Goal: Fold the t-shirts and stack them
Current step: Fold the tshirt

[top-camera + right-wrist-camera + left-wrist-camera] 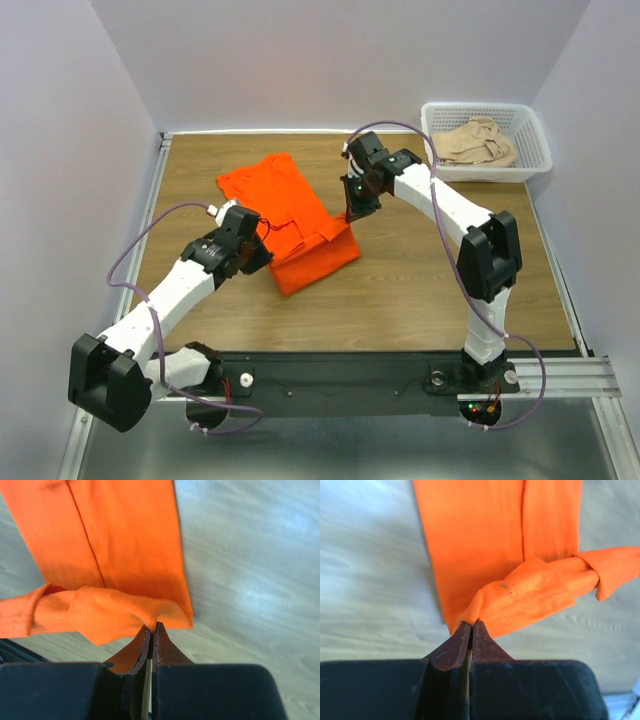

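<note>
The left hand (471, 625) is clenching a bunched edge of the orange t-shirt (470, 540), its dark tapering jaws pressing together on a double-stitched hem; the right hand (152, 627) is pinching a soft gathered fold of the same cloth in the same tight way. The fabric is showing as a matte, smooth knit, puckering into rounded ridges at each grip and hanging flatter beyond, with one straight seam running lengthwise; a gathered strip between the hands is running out to the side in each wrist view. From above, the shirt is lying left of centre on the wood-grained desk (420, 290), its far half spreading out with light creases and its near half forming a neat rectangle between the two hands. The beige t-shirt (478, 142) is sitting crumpled in the white lattice basket (530, 165) at the far right corner, well apart. The cloth is running off the top of both wrist views; the desk there is blurring into streaks; a faint mark on the hem is proving too small to read; whether the near half is touching the desk is hard to tell.
</note>
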`<state>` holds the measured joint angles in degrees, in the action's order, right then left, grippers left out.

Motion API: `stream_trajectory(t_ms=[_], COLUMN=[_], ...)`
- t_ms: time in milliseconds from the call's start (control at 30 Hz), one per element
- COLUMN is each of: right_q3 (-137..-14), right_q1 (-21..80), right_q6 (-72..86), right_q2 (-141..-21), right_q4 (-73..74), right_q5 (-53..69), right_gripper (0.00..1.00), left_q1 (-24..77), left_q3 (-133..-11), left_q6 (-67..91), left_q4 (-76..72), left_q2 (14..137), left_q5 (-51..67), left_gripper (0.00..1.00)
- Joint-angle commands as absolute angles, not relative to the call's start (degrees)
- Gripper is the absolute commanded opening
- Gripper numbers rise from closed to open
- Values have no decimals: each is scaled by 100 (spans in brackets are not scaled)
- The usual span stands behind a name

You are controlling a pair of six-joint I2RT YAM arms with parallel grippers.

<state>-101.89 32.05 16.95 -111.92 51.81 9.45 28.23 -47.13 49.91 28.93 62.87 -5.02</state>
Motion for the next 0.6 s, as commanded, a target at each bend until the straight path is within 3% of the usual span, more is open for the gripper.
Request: stream_trajectory(t_ms=[0,567], right_q3=[-10845,-11206], right_q1=[3226,3226], right_q6=[1486,1424], right_q2=[-11513,-12375], right_q4=[5098,4140], right_q5=[993,1055], right_gripper=[1,1], left_q1=[2497,1934], left_q3=[-4737,-4316], left_q6=[4300,3375], left_q4=[2471,1152], left_q2=[6371,7268], left_q5=[-888,-1177], left_gripper=[0,0])
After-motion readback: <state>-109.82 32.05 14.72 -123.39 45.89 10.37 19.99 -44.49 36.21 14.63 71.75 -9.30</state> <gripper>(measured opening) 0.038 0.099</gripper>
